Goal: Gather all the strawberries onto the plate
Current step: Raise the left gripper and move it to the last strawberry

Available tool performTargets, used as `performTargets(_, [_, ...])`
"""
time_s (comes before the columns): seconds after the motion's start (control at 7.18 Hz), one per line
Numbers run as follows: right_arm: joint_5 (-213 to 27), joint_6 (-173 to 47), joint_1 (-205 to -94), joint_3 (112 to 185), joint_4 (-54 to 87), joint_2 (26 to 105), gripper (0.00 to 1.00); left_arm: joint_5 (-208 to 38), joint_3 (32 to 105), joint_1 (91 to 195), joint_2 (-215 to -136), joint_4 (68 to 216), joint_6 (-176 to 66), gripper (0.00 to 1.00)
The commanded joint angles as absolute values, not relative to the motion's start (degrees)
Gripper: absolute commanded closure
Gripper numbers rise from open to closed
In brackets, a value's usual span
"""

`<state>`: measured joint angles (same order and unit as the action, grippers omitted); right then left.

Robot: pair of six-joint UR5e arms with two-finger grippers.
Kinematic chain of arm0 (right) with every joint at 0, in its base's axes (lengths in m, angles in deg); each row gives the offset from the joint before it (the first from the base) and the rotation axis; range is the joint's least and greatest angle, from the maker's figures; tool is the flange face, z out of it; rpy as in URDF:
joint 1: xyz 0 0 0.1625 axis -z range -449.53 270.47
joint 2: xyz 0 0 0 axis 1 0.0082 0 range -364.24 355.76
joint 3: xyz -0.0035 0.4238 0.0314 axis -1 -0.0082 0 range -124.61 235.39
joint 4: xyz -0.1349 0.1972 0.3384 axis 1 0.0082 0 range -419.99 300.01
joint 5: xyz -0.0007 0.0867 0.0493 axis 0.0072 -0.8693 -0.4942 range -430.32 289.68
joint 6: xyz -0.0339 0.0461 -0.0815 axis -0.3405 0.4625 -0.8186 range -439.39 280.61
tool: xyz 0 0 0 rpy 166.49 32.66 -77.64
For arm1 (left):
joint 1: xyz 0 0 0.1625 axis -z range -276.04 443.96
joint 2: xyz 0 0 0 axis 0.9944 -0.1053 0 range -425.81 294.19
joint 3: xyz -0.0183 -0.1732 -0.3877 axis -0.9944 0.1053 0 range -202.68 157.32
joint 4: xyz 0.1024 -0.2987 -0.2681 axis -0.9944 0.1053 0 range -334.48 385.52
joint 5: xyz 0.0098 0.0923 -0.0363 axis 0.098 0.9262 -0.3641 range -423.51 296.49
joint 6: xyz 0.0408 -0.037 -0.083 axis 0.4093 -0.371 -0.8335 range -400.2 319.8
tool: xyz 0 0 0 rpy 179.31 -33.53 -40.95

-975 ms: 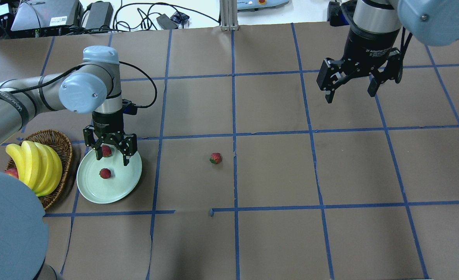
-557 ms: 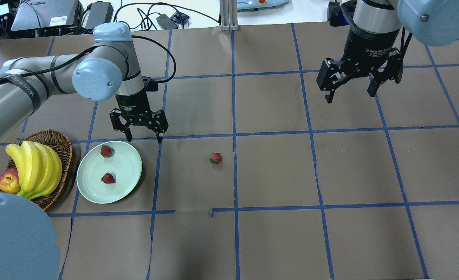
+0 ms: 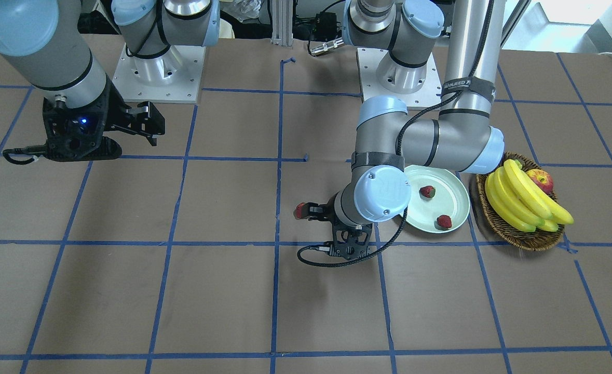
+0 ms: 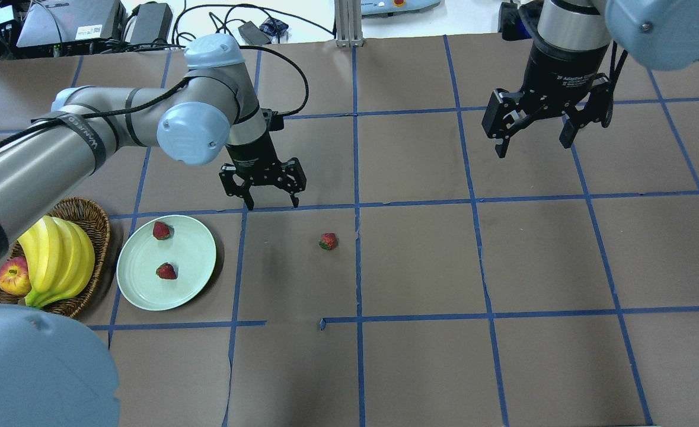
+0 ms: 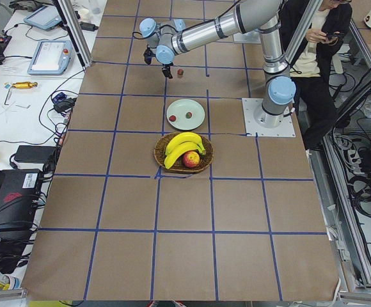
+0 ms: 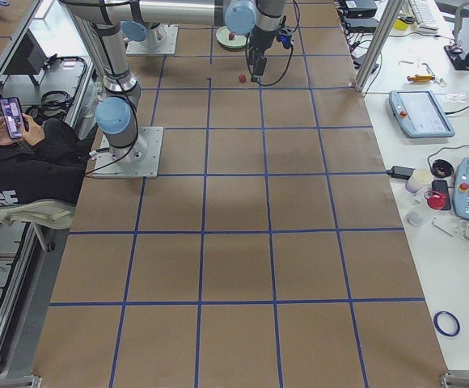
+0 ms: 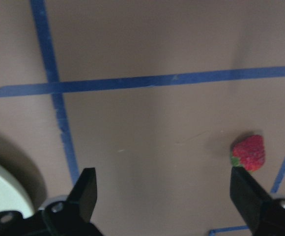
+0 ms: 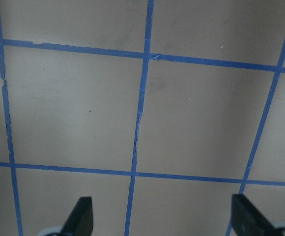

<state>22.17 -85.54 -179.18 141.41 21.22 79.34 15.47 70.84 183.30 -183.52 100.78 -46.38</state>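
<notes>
The pale mint plate (image 4: 192, 255) lies at the left with two strawberries on it, one near its far rim (image 4: 161, 230) and one near the middle (image 4: 166, 271). A third strawberry (image 4: 328, 241) lies alone on the brown table to the plate's right. My left gripper (image 4: 270, 204) hangs open and empty above the table, between plate and loose berry and a little beyond them. In the left wrist view that strawberry (image 7: 249, 153) sits by the right fingertip and the plate's rim (image 7: 0, 191) shows at lower left. My right gripper (image 4: 533, 145) hovers open and empty at the far right.
A wicker basket (image 4: 85, 216) with bananas (image 4: 58, 255) and an apple (image 4: 12, 277) stands just left of the plate. Blue tape lines grid the table. A seated person (image 5: 313, 38) is behind the robot's base.
My open left gripper moved away from the plate, leaving a strawberry by the far rim, and swung right toward the loose berry. The other plate berry shifted slightly. The right arm stayed still.
</notes>
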Motion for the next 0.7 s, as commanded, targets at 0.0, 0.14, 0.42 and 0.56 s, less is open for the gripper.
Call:
performTargets(0.0, [22.23, -85.54, -179.18, 141.87, 21.31, 79.34, 0.00, 12.61, 71.01, 186.42, -186.47, 98.64, -49.06, 0.06])
performTargets(0.14, [22.23, -85.63, -179.18, 141.87, 21.31, 79.34, 0.00, 12.61, 71.10, 186.96, -186.92, 98.73, -49.16, 0.07])
performTargets(0.42, [22.23, -85.63, -179.18, 141.96, 21.40, 79.25, 0.00, 12.69, 71.80, 187.14, -187.27, 99.43, -49.07, 0.24])
performTargets(0.56, [22.23, -85.63, -179.18, 141.96, 21.31, 79.25, 0.00, 12.70, 72.15, 187.14, -187.27, 99.61, -49.07, 0.31])
